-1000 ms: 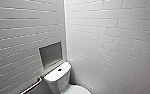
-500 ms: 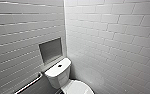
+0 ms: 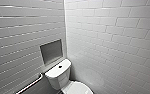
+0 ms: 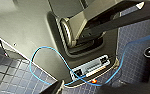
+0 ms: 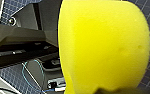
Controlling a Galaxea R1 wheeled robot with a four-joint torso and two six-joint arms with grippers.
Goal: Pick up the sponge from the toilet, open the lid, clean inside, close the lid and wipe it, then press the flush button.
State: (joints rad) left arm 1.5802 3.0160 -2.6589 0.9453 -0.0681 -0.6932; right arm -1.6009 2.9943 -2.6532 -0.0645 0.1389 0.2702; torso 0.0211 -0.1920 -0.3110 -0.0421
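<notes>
The white toilet stands in the corner at the bottom of the head view. The small dark flush button sits in the middle of its flat tank top. Below the tank, the white oval lid lies down over the bowl, cut off by the picture's edge. The bright yellow sponge looms large in the right wrist view, with my right gripper shut on it over the dark floor. My left gripper is open and holds nothing, hanging over my own base and a blue cable.
White brick-tiled walls meet in a corner behind the toilet. A grey recessed niche is set in the left wall above the tank. A metal grab bar runs along that wall beside the toilet. The floor has small dark blue tiles.
The whole head picture has shifted slightly, so the camera moved a little; the toilet sits a touch higher in it. The toilet itself has not moved.
</notes>
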